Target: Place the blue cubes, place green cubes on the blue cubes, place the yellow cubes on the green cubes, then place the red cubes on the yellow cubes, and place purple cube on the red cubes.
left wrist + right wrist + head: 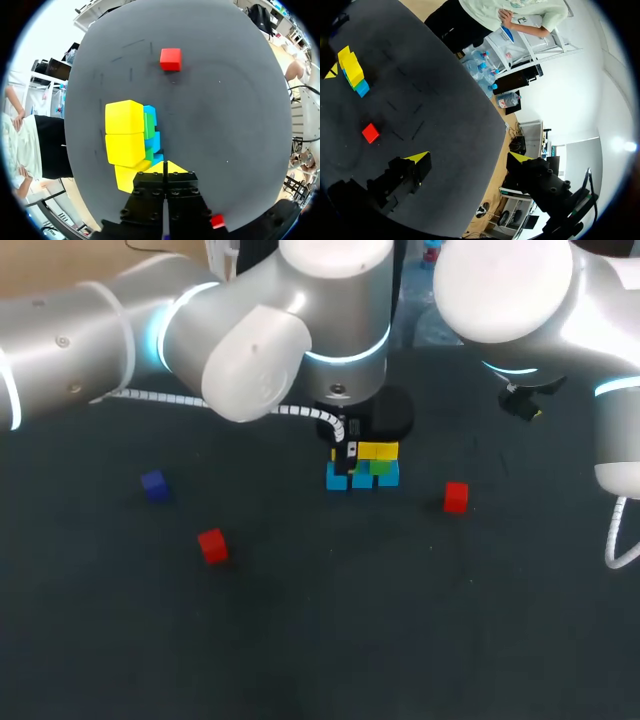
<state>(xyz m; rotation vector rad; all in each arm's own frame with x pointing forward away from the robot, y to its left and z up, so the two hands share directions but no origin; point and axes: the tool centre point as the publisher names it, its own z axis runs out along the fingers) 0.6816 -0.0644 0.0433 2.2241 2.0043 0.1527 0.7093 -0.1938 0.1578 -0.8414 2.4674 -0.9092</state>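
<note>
No legible text — no labels, numbers, signs on anything.

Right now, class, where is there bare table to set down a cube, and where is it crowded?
The near strip of table, in front of the left red cube and right red cube, is bare. So is the patch between the left red cube and the stack. Crowded: the stack, with the left end effector right at it.

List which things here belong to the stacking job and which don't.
Job: blue cubes, green cubes, yellow cubes, left-side red cube, right-side red cube, purple cube.
Not the job: table, coiled cable on the left arm.
</note>
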